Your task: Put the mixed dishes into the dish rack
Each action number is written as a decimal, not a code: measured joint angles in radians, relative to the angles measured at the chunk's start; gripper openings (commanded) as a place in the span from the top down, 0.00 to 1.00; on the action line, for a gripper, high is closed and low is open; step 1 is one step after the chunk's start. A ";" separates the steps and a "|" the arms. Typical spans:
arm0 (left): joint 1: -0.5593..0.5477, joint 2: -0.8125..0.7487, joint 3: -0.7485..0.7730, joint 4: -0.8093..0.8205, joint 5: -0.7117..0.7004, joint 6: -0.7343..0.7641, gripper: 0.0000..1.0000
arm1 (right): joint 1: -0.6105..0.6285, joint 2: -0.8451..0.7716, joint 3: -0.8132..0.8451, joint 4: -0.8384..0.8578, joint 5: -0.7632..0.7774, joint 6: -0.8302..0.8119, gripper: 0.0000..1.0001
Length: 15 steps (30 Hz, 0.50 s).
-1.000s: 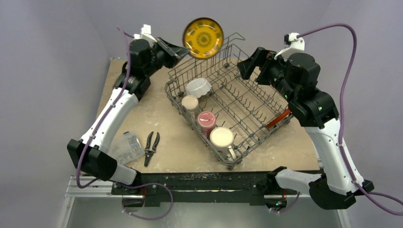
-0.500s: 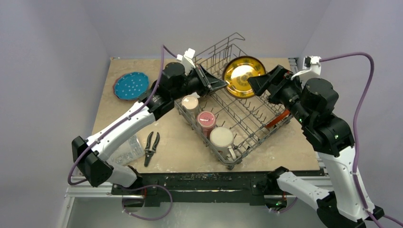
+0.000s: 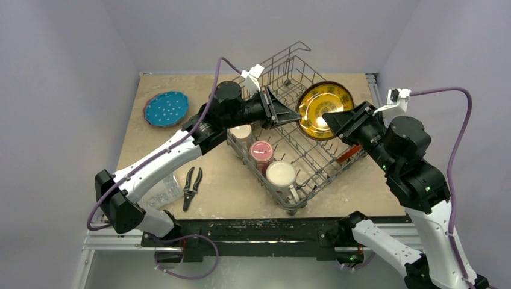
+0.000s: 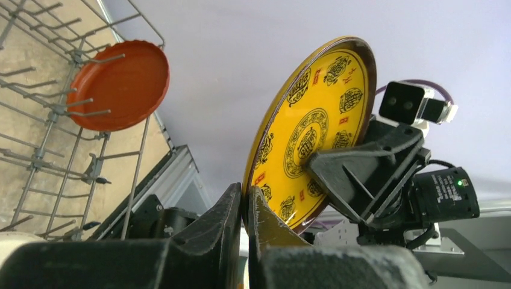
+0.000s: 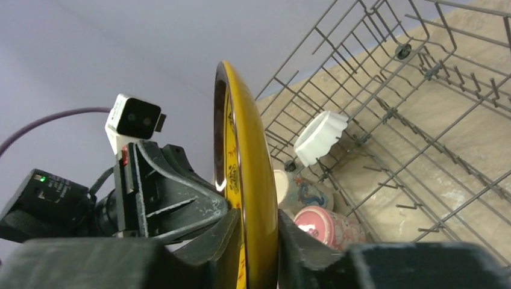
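Yellow plate (image 3: 322, 102) is up in the air, held roughly flat over the far side of the dish rack (image 3: 313, 158). The left gripper (image 4: 246, 201) pinches the plate's rim tight. The right gripper (image 5: 258, 232) has one finger on each side of the plate, both touching it, so both arms hold the same plate.

Inside the rack sit a small beige cup (image 3: 241, 130), a maroon mug (image 3: 261, 150) and a cream mug (image 3: 281, 174) in a row. A white fluted bowl (image 5: 319, 137) leans behind them. A red-orange plate (image 4: 119, 85) stands between the tines.

A blue plate with white dots (image 3: 166, 109) lies on the table (image 3: 229, 186), well apart from the rack. Black-handled pliers (image 3: 191, 185) lie just beside a clear plastic box (image 3: 161, 188).
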<state>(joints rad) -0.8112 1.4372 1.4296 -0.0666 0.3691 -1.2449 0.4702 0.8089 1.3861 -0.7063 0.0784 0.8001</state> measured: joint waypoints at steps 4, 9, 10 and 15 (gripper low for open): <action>-0.010 0.012 0.040 -0.048 0.029 0.028 1.00 | -0.001 -0.009 -0.016 0.000 0.002 0.025 1.00; -0.013 0.022 0.178 -0.240 0.021 0.152 0.58 | 0.001 -0.032 -0.022 0.024 -0.016 0.060 1.00; -0.016 0.020 0.203 -0.277 0.014 0.187 0.48 | 0.001 -0.039 -0.025 0.024 -0.017 0.066 1.00; -0.025 -0.021 0.260 -0.453 -0.120 0.374 0.15 | 0.000 -0.071 -0.037 0.010 -0.016 0.090 1.00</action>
<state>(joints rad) -0.8364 1.4162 1.6894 -0.5194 0.2493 -0.8711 0.4702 0.7383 1.3495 -0.6960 0.0624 0.8906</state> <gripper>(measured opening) 0.806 0.122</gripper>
